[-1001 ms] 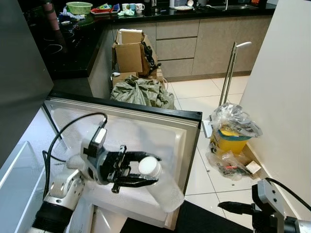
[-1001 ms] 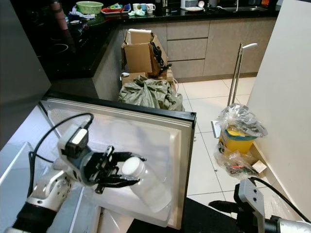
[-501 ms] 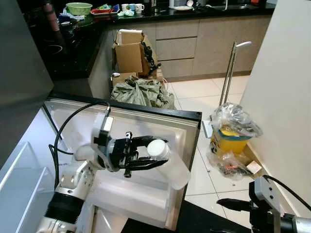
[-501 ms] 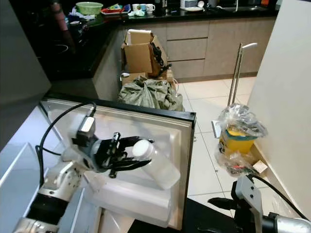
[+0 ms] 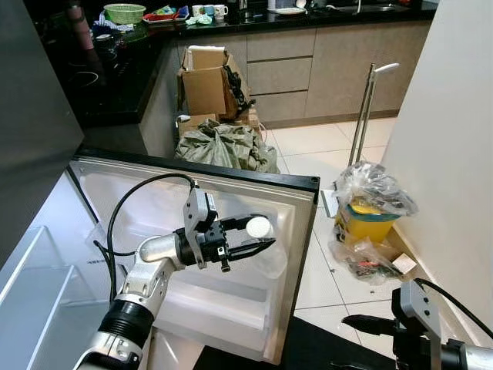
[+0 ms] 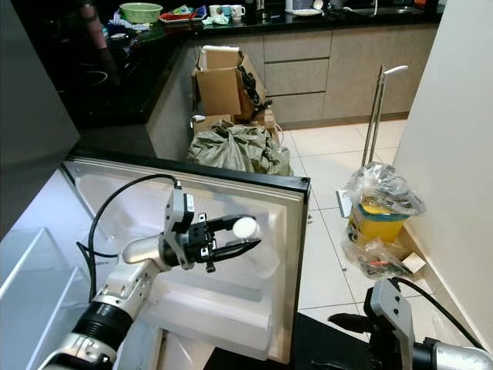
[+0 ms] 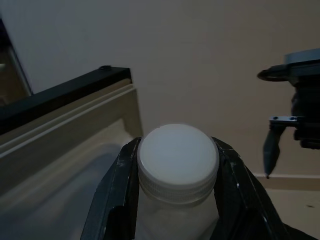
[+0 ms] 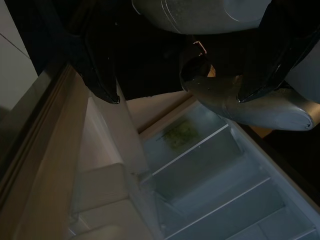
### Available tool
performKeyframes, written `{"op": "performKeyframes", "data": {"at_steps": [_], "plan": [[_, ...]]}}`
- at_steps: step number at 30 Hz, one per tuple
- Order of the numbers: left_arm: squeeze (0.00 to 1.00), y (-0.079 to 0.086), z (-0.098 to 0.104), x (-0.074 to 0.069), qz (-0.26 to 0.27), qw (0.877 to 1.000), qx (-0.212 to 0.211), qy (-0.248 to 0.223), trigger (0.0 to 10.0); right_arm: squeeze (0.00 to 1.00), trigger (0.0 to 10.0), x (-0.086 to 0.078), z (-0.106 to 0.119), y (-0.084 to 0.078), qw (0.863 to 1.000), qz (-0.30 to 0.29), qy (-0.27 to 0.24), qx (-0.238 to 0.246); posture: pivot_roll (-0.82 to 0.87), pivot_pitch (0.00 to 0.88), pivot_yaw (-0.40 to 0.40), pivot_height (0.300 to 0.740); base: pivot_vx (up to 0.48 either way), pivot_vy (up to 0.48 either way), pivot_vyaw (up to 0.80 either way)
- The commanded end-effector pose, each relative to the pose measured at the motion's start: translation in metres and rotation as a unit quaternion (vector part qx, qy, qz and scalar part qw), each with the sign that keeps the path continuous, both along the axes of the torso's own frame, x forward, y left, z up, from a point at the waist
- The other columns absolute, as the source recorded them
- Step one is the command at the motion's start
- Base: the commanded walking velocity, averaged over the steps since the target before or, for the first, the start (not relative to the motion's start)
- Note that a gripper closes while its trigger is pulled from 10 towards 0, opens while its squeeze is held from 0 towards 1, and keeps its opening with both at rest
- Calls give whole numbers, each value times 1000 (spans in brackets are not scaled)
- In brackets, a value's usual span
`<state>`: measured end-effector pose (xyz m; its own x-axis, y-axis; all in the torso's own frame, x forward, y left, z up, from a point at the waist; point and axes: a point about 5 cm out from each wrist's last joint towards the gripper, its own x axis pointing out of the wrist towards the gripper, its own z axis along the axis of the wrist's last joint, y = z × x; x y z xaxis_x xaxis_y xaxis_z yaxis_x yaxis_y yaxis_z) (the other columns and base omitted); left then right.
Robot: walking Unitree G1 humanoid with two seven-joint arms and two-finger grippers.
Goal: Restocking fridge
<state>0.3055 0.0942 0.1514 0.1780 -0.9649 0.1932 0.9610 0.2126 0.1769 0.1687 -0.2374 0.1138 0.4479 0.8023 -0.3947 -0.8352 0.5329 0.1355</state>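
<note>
- Between the two black fingers of your left gripper (image 5: 258,237) sat the bottle (image 5: 266,250), pinched at the neck just under its white cap (image 7: 178,155); one finger pressed each side of the cap, so the jaws stood narrow and loaded.
- Bottle's long axis ran down from the jaws, cap nearest the wrist, pale translucent body hanging mostly down below the jaws and only a little outward. It stood closer to upright than flat.
- Beyond and below the fingertips was the inner face of the open fridge door (image 5: 239,196), with the door shelf (image 5: 212,304) underneath the jaws. The body hung over the door lining; you could not tell from the head views whether it touched the plastic or hung just clear.
- Judgement: the coming move turned on that tilt. For the bottle to stand in the door shelf, little more than lowering was left: the base was already mostly under the jaws and the cap up.
- Left arm was plainly the nearer one. Your right gripper (image 5: 362,324) was held low, well apart from the bottle, near the floor by the dark mat (image 5: 308,351); its fingers were spread and empty in the right wrist view, which looked toward the fridge interior shelves (image 8: 200,170).
</note>
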Motion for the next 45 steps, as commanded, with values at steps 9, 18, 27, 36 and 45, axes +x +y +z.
{"op": "performKeyframes", "data": {"at_steps": [9, 18, 27, 36, 45], "plan": [[0, 10, 0, 19, 93, 995, 17, -34, 10000, 0, 10000, -2, 2, 4, 1000, 8, -2, 1, -218, 15, 90, 740, 0, 0, 0], [0, 5, -13, 21, 126, 991, 34, -29, 10000, 0, 10000, -4, 4, 5, 1000, 8, -5, 1, -224, 18, 92, 740, 0, 0, 0], [0, 4, -22, 27, 154, 985, 65, -29, 10000, 0, 10000, -4, 5, 5, 1000, 4, -8, -1, -226, 16, 98, 740, 0, 0, 0], [0, -5, -41, 23, 165, 982, 89, 2, 10000, 0, 10000, -2, 5, 5, 1000, 2, -13, -2, -227, 9, 99, 740, 0, 0, 0], [0, -13, -46, 22, 163, 983, 83, 16, 10000, 0, 10000, -2, 6, 5, 1000, 3, -14, -3, -233, 7, 98, 740, 0, 0, 0]]}}
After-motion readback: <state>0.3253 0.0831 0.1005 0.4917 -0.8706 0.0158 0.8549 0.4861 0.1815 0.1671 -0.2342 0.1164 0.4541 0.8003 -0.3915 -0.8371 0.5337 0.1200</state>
